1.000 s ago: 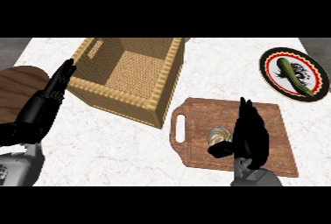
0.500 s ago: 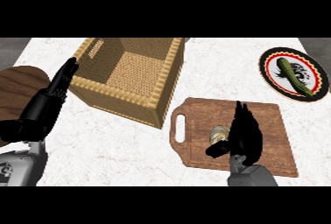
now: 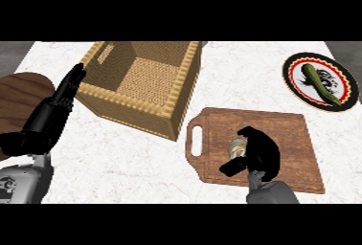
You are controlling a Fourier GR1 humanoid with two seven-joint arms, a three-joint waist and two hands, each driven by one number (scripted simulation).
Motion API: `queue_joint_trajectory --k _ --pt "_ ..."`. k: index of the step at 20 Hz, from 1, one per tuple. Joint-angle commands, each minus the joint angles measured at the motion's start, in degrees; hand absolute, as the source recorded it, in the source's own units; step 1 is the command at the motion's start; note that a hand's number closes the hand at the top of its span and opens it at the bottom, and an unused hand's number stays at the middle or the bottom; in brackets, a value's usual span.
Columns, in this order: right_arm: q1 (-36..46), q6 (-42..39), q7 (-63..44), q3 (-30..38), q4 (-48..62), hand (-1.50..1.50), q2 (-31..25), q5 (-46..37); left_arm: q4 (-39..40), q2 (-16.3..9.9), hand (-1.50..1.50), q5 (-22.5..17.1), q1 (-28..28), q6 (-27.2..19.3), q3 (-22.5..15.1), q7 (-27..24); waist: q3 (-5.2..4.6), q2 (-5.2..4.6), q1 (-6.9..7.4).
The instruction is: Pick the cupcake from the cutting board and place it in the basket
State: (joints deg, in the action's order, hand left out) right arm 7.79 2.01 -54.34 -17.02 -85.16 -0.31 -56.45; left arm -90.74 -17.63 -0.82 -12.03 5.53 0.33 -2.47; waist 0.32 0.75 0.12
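Wicker basket (image 3: pixel 145 81) is sitting upper left on the white marbled bench (image 3: pixel 127 158), open side up, tilted a bit in the view. Wooden cutting board (image 3: pixel 283 139) is lying just right of it and lower, handle slot facing the basket, corner close to the basket's near corner but apart from it.

Cupcake (image 3: pixel 237 148) is sitting on the cutting board, left-centre, near the handle end. Right hand (image 3: pixel 256 152) is coming up from the lower edge over the board, fingers curling over the cupcake from its right side and the thumb (image 3: pixel 233 167) sitting below it; only the pale left part of the cupcake is showing, the rest is hidden by the hand. Cannot tell whether the cupcake is lifting off the board.

Left hand (image 3: pixel 63 93) is resting at the left edge, fingers straight and together, pointing up toward the basket's left wall, holding nothing. Behind it a dark brown round wooden thing (image 3: pixel 21 95) is partly showing at the left edge.

Black plate (image 3: pixel 322 81) with a red-yellow rim is sitting upper right, well apart from the board, carrying a green cucumber (image 3: pixel 322 86).
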Motion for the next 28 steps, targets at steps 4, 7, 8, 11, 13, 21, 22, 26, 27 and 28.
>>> queue_joint_trajectory --k 4,7,8,11,13,21,22,26,27,28 --pt "2.22 -1.54 -0.63 -1.61 4.06 1.50 0.29 -1.84 2.57 2.68 0.00 0.82 1.12 1.16 -2.47 1.92 -0.32 -0.81 -0.13" --pt "0.90 -0.32 3.03 -3.77 5.36 1.50 -1.77 -4.56 -1.75 1.17 0.00 -1.13 3.38 3.32 -1.51 3.81 -0.31 -0.70 0.19" --pt "3.24 -0.24 1.16 -5.77 7.67 1.50 0.27 -5.89 0.26 2.26 0.00 -0.13 1.97 2.56 -2.19 2.83 -0.32 -0.81 0.19" --pt "7.03 -1.39 1.04 -2.91 7.98 1.50 -0.71 -6.91 2.60 1.88 0.00 0.04 1.27 2.71 -0.50 2.13 -0.33 -0.86 -0.02" --pt "9.39 4.30 -4.58 -15.15 10.38 1.50 0.25 -6.48 2.39 1.59 0.00 -0.60 0.66 3.93 -0.80 0.94 -0.31 -1.11 1.40" --pt "21.25 2.59 -8.81 -33.96 5.72 1.50 0.28 1.54 0.47 4.40 0.00 -0.10 -3.17 5.15 -5.99 3.09 -0.22 -2.26 9.53" --pt "21.50 4.69 -9.69 -34.73 4.01 1.50 0.27 2.58 1.10 3.87 0.00 0.07 -3.23 5.05 -5.35 3.09 -0.20 -2.24 9.68" --pt "24.68 12.73 -9.47 -35.21 0.22 1.50 0.26 5.52 1.05 4.35 0.00 0.24 -3.75 5.05 -5.68 3.18 -0.11 -2.05 9.96" --pt "25.58 14.64 -9.61 -35.65 -0.75 1.50 0.25 5.64 1.36 4.39 0.00 0.06 -4.19 4.77 -5.20 3.71 -0.12 -1.94 9.72" --pt "27.13 16.77 -9.38 -35.21 -3.17 1.50 0.25 5.41 1.95 4.15 0.00 0.31 -4.42 4.93 -5.10 3.40 -0.13 -1.76 9.17"
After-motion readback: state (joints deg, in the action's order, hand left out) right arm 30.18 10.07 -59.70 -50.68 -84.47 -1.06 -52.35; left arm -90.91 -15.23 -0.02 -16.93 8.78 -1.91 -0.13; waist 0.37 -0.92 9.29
